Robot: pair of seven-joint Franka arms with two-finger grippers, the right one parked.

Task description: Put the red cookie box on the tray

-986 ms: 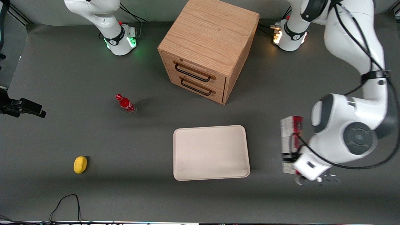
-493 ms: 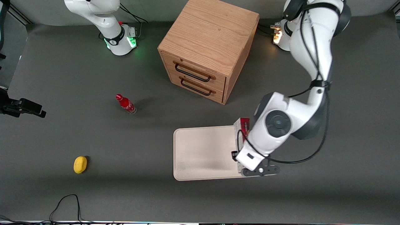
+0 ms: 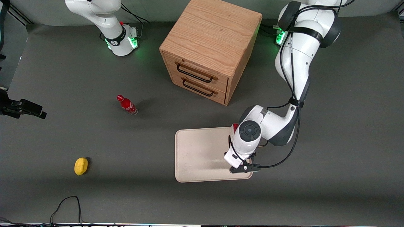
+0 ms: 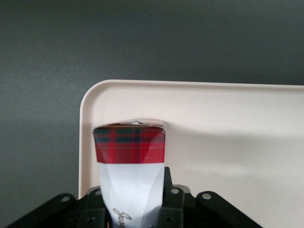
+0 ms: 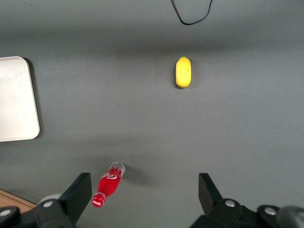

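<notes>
A wooden two-drawer cabinet (image 3: 210, 50) stands on the grey surface (image 3: 63, 78). Toward the parked arm's end stand a small red bottle (image 3: 127, 105) and, nearer the camera, a yellow lemon (image 3: 81, 166).

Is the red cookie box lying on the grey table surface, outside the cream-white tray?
No, the red cookie box is held in the gripper above the cream-white tray, near its corner.

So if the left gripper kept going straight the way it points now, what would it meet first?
Probably the tray: the gripper, shut on the red cookie box, points down at it, so the box's end would likely touch first. The height above the tray is unclear.
</notes>
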